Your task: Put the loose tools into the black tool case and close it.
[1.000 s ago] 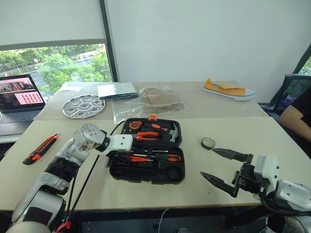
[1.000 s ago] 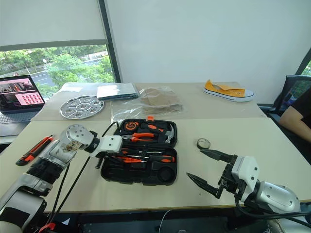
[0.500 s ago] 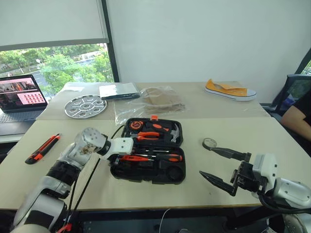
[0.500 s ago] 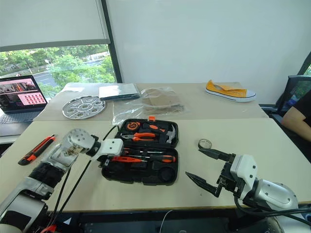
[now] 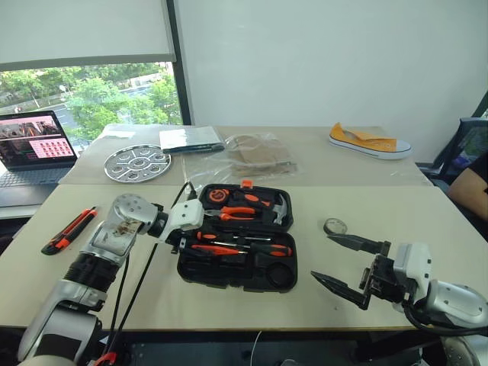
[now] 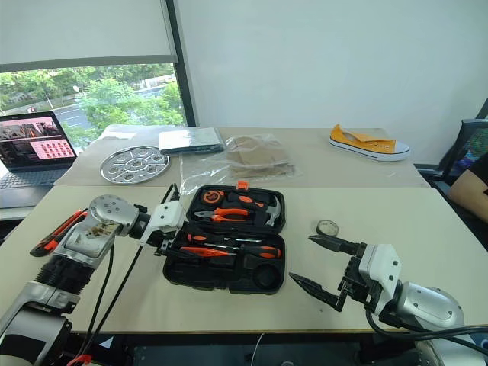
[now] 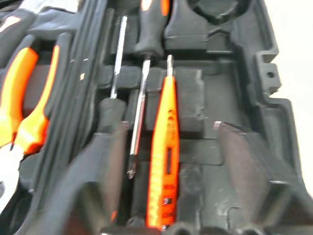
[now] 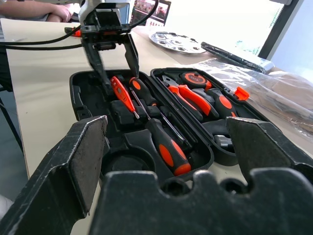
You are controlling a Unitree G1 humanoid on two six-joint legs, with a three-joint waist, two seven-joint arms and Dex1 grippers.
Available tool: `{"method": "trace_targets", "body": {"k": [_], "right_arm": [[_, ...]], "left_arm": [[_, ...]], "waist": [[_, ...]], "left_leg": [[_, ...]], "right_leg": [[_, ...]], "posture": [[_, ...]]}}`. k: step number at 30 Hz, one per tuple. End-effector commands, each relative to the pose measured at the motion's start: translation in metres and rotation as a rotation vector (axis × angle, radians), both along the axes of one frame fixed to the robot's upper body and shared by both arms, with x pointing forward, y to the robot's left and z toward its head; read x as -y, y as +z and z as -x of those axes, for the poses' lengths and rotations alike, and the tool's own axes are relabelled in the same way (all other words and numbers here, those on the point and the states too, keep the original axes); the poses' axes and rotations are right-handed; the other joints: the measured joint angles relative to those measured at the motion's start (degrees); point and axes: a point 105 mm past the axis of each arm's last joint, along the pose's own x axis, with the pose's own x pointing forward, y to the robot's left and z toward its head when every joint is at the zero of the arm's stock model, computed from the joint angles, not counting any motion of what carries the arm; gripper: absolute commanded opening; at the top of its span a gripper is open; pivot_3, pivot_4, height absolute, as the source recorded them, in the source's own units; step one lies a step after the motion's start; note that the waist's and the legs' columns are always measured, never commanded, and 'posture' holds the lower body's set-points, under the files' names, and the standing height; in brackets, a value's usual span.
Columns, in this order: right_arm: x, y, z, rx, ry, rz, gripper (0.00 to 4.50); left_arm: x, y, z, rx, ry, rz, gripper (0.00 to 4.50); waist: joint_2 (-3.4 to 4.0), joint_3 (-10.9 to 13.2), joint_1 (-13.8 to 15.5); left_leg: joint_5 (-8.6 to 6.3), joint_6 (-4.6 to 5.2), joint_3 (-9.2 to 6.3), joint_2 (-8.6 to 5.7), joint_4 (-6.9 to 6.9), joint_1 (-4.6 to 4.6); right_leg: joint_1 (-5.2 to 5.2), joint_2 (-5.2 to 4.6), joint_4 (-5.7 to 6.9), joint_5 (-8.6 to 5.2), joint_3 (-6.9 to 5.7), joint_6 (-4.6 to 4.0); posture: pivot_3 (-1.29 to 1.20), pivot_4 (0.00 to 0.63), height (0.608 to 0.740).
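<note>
Open case (image 5: 237, 245) mid-table, left tool (image 6: 172, 235) over its near-left corner.

Left tool's fingers (image 8: 131, 55) stand apart over the slim orange screwdriver (image 7: 164, 156), holding nothing. Two more screwdrivers (image 5: 259, 248) lie in the front tray; pliers (image 5: 244, 213) and hammer (image 5: 279, 207) sit in the far half. Right tool (image 5: 345, 264) hovers wide open right of the case. Tape roll (image 5: 334, 226) and knife (image 5: 70, 229) lie loose on the table (image 5: 427, 217), knife far left.

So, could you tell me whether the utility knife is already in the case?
No, the utility knife lies on the table to the left of the open case, apart from it.
</note>
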Motion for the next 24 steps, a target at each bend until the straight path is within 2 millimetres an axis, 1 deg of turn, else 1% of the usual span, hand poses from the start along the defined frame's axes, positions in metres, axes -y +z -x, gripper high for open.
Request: {"method": "trace_targets", "body": {"k": [1, 3, 5, 7, 10, 12, 19, 24], "right_arm": [[-0.001, 0.008, 0.001, 0.033, 0.005, -0.015, 4.50], [-0.001, 0.008, 0.000, 0.034, 0.005, -0.016, 4.50], [-0.001, 0.008, -0.001, 0.035, 0.003, -0.018, 4.50], [-0.002, 0.008, -0.002, 0.035, 0.002, -0.018, 4.50], [-0.002, 0.007, -0.002, 0.035, 0.001, -0.020, 4.50], [-0.002, 0.007, -0.001, 0.035, 0.001, -0.022, 4.50], [-0.003, 0.007, 0.000, 0.033, 0.001, -0.026, 4.50], [-0.003, 0.007, 0.000, 0.032, -0.002, -0.026, 4.50]], "left_arm": [[0.009, 0.015, -0.003, 0.041, -0.006, 0.091, 1.45], [0.009, 0.012, -0.003, 0.037, -0.013, 0.097, 0.62], [0.008, 0.009, -0.004, 0.033, -0.010, 0.101, 0.07], [0.005, 0.002, -0.002, 0.024, -0.016, 0.081, 0.07], [0.003, -0.006, -0.003, 0.042, -0.016, 0.060, 0.07], [0.003, -0.010, -0.004, 0.058, -0.017, 0.052, 0.07], [0.004, -0.023, -0.009, 0.057, 0.000, 0.035, 0.07], [0.004, -0.029, -0.005, 0.033, -0.018, 0.025, 0.07]], "waist": [[0.00, 0.0, 0.0], [0.00, 0.0, 0.0], [0.00, 0.0, -0.1], [0.00, 0.0, -0.2], [0.01, 0.0, -0.2], [0.00, 0.0, -0.1], [0.00, 0.0, 0.3], [0.01, 0.0, 0.4]], "left_leg": [[0.00, 0.00, -0.01, -0.01, 0.00, -0.04], [0.00, 0.00, -0.01, -0.01, 0.01, -0.08], [0.00, -0.01, -0.01, -0.03, 0.00, -0.10], [0.01, -0.02, 0.00, -0.04, 0.01, -0.19], [0.09, -0.15, 0.00, -0.06, 0.07, -0.55], [0.19, -0.34, 0.00, -0.06, 0.06, -0.59], [0.07, -0.11, 0.00, -0.10, 0.11, -0.64], [0.07, -0.12, 0.01, -0.11, 0.10, -0.63]], "right_leg": [[-0.01, 0.00, 0.02, 0.00, 0.00, 0.01], [-0.06, -0.01, 0.02, 0.01, -0.01, 0.01], [-0.09, -0.01, 0.02, 0.01, -0.01, 0.01], [-0.24, -0.01, 0.02, 0.01, 0.01, 0.01], [-0.65, -0.02, 0.10, 0.02, 0.02, -0.01], [-0.69, -0.02, 0.09, 0.02, 0.02, -0.01], [-0.66, -0.08, 0.09, 0.04, 0.01, 0.03], [-0.66, -0.06, 0.09, 0.04, 0.00, 0.03]], "posture": [[0.00, 0.150, 0.740], [0.00, 0.150, 0.740], [0.00, 0.150, 0.740], [0.00, 0.150, 0.740], [0.00, 0.150, 0.740], [0.00, 0.150, 0.740], [0.00, 0.150, 0.740], [0.00, 0.150, 0.740]]}}
